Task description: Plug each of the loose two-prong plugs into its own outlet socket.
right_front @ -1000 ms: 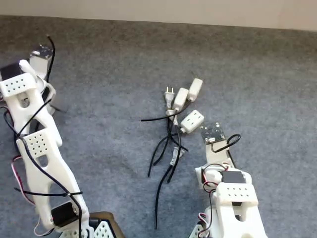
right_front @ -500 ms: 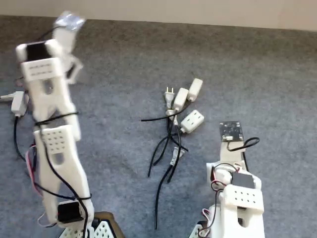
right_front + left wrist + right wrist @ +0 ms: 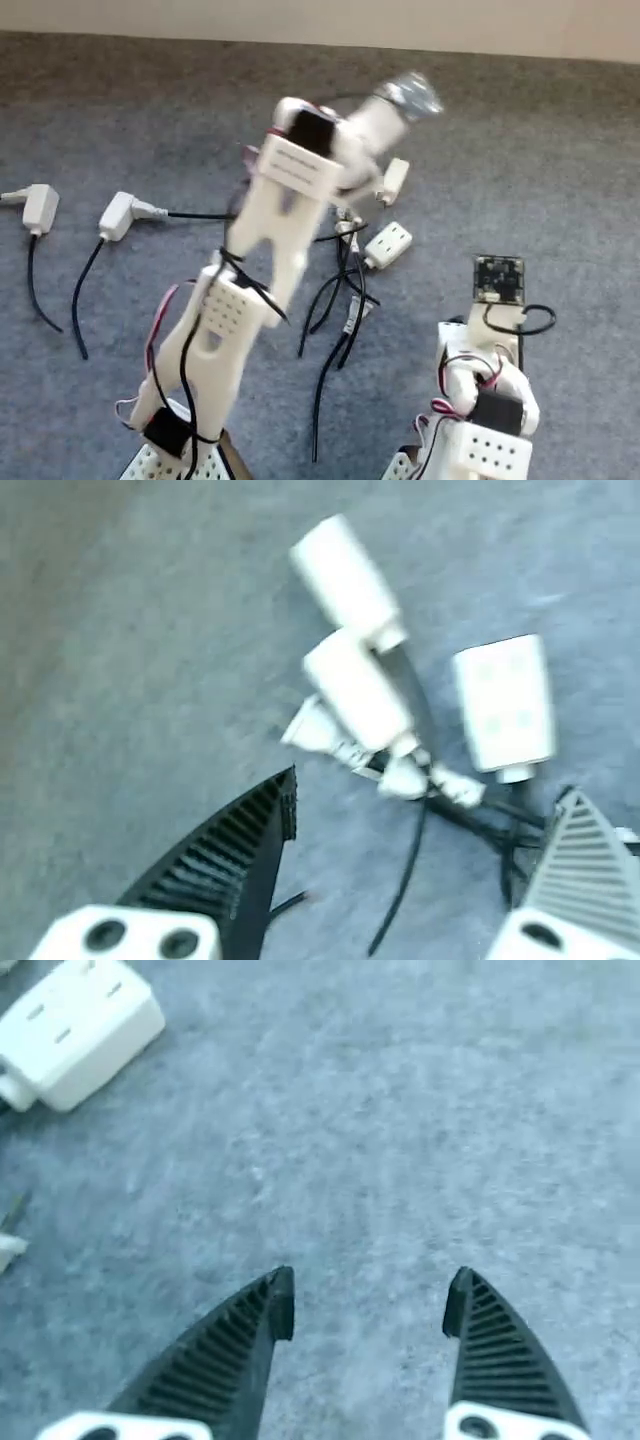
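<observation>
High view: left arm (image 3: 290, 190) hangs over the centre cord tangle. Approach step, nothing grasped yet. Left gripper (image 3: 430, 785) has fingers wide, still above and short of the white plugs (image 3: 355, 690) just beside the socket block (image 3: 505, 705). Right gripper (image 3: 370, 1305) is spread too and empty, over bare carpet (image 3: 400, 1140) near that block. Far-left piece (image 3: 40, 205) and neighbour piece (image 3: 118, 215) lie well apart from the cluster; plug or socket, can't tell. Next, I'd guess: descend, pinch one plug body, square prongs to slots. No legible print.

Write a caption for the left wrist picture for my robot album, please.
Open left gripper hangs above white plugs, a white socket block and black cords on grey carpet.
</observation>
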Controlling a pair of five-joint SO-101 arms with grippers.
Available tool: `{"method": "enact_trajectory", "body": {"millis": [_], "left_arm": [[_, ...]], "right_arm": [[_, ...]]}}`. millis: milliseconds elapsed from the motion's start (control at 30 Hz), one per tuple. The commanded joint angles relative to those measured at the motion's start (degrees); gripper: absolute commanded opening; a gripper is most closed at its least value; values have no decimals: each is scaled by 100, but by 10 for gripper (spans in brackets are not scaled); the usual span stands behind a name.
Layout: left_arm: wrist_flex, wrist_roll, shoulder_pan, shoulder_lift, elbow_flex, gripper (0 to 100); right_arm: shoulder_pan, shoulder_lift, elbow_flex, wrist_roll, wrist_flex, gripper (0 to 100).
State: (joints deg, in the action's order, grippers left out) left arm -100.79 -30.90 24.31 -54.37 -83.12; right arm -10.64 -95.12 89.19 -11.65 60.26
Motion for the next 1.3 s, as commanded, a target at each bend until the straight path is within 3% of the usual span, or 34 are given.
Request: {"method": "enact_trajectory", "body": {"millis": [0, 600, 800, 967, 1267], "left_arm": [[0, -35, 391, 347, 13, 382], [369, -132, 716, -1604, 92, 354], [404, -141, 884, -1631, 92, 286], [343, -123, 892, -1560, 84, 43], [-35, -141, 857, -4, 391, 49]], "right_arm": [[-110, -655, -22, 202, 286, 241], [-92, -954, 224, 229, 374, 241], [-92, -954, 224, 229, 374, 241], [-92, -954, 233, 229, 365, 241], [207, -954, 277, 62, 365, 241]]}}
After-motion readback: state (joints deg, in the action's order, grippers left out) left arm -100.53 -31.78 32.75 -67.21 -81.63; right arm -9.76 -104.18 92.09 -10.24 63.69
